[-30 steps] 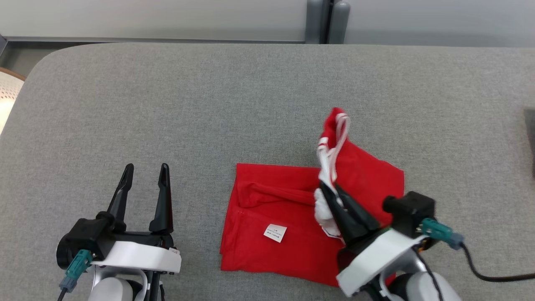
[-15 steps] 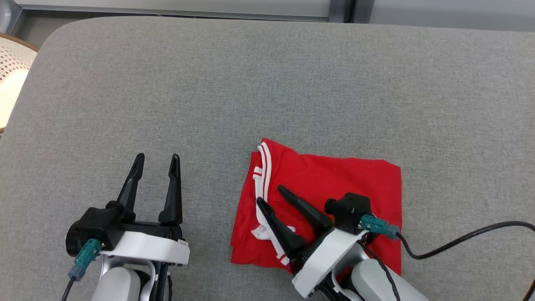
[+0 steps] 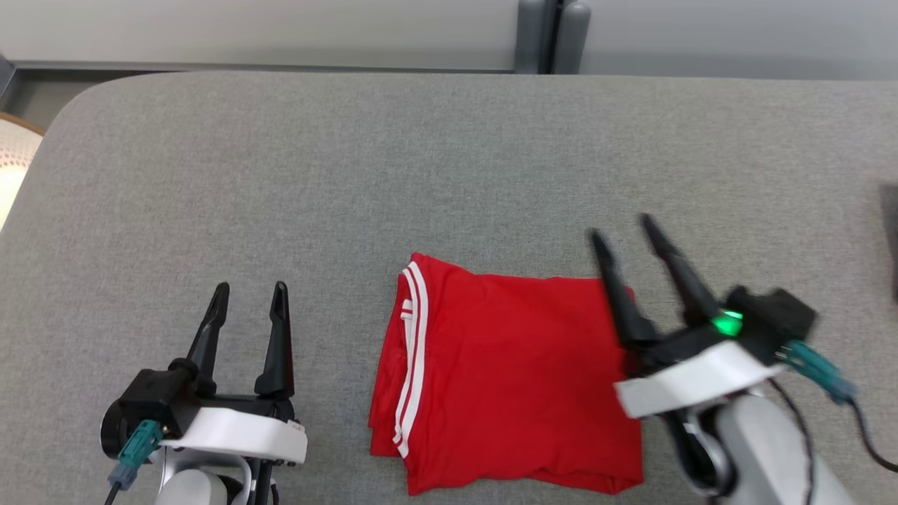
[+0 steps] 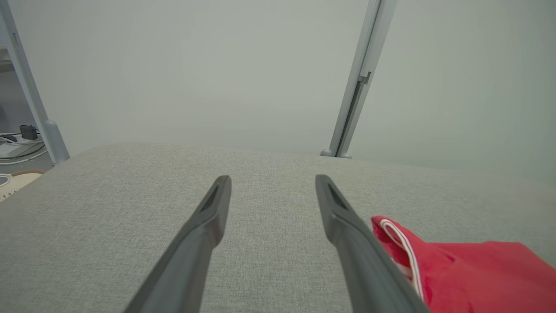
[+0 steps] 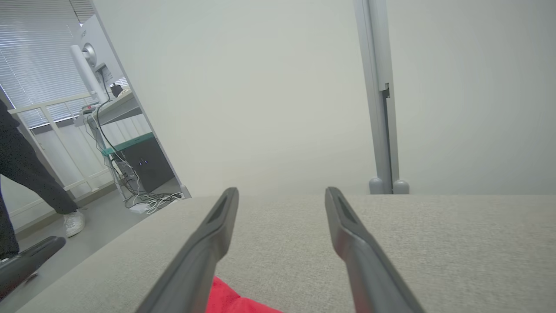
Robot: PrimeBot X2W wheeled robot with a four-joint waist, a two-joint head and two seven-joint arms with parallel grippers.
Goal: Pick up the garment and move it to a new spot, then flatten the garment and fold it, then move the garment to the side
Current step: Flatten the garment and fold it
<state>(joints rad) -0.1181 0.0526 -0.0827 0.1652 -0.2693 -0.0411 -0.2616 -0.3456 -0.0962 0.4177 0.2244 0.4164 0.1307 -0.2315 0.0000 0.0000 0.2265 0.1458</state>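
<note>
While your right gripper point(image 3: 620, 227) is hovering wide open and empty, you are needing every folded layer of the garment point(image 3: 512, 379) edge under its fingers.

The left gripper point(image 3: 250, 289) sits low, with its fingers apart and pointing forward. The right gripper point(image 3: 620, 228) leans left, fingers apart too.

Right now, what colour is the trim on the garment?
White, two stripes on the red garment; the head view shows it best.
</note>
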